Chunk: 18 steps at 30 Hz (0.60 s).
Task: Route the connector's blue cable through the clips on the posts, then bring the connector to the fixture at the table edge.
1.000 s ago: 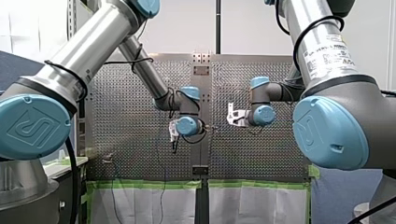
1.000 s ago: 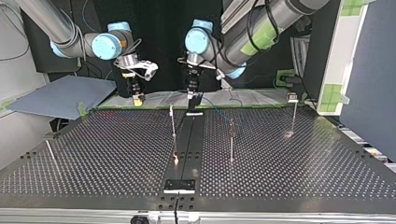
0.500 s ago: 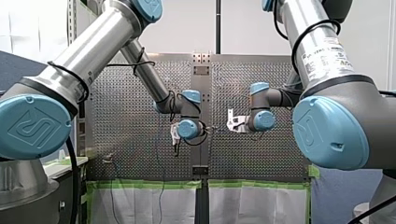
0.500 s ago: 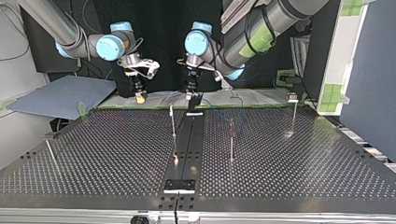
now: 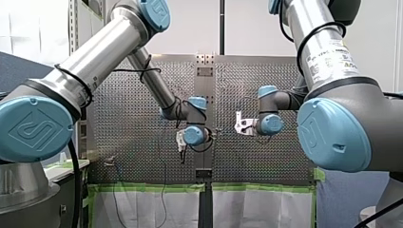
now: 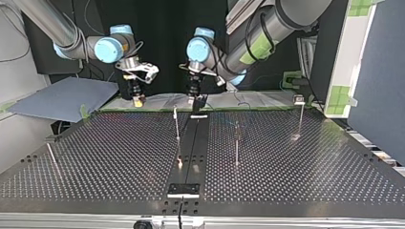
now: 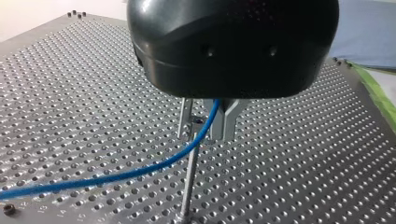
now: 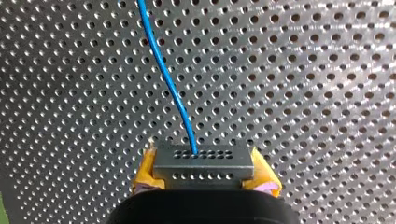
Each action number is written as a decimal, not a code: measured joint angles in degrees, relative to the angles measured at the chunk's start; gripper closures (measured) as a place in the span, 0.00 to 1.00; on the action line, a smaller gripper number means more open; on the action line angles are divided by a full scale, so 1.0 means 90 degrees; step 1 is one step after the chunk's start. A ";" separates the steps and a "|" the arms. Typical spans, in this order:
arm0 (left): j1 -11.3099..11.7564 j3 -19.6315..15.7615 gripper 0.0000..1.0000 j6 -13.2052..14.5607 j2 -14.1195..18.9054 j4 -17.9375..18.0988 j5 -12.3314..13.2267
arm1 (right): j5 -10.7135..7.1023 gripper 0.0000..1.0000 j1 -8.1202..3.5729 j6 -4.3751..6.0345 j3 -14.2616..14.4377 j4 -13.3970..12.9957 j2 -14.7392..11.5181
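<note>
My right gripper (image 8: 204, 171) is shut on the grey connector (image 8: 203, 161), which sits between its yellow pads (image 8: 145, 171). The blue cable (image 8: 163, 74) leaves the connector's face and runs away over the perforated table. In the left wrist view the same blue cable (image 7: 140, 170) passes between my left gripper's (image 7: 205, 135) metal fingers (image 7: 185, 119), which are shut on it just above a thin post (image 7: 189, 182). In the top view my right gripper (image 6: 137, 99) hangs at the far edge on the left, and my left gripper (image 6: 194, 98) near the middle.
Thin posts stand on the table in the top view: one (image 6: 177, 125) beside the dark centre strip (image 6: 190, 143), one (image 6: 236, 145) right of it, one (image 6: 300, 117) far right, and a leaning one (image 6: 51, 158) at the left. A black fixture (image 6: 183, 190) sits at the near edge.
In the front view my left gripper has moved right and lower. My right gripper has shifted slightly right. Both keep their hold.
</note>
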 joint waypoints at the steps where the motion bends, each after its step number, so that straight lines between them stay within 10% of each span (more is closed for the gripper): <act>1: -0.0001 0.0029 1.00 -0.0004 -0.0003 -0.0020 0.0002 | -0.0001 1.00 -0.0019 0.0010 -0.0001 -0.0010 0.0002; 18: 0.0027 0.0255 1.00 -0.0010 -0.0010 -0.0123 0.0017 | -0.0012 1.00 -0.0339 0.0126 -0.0017 -0.0032 0.0006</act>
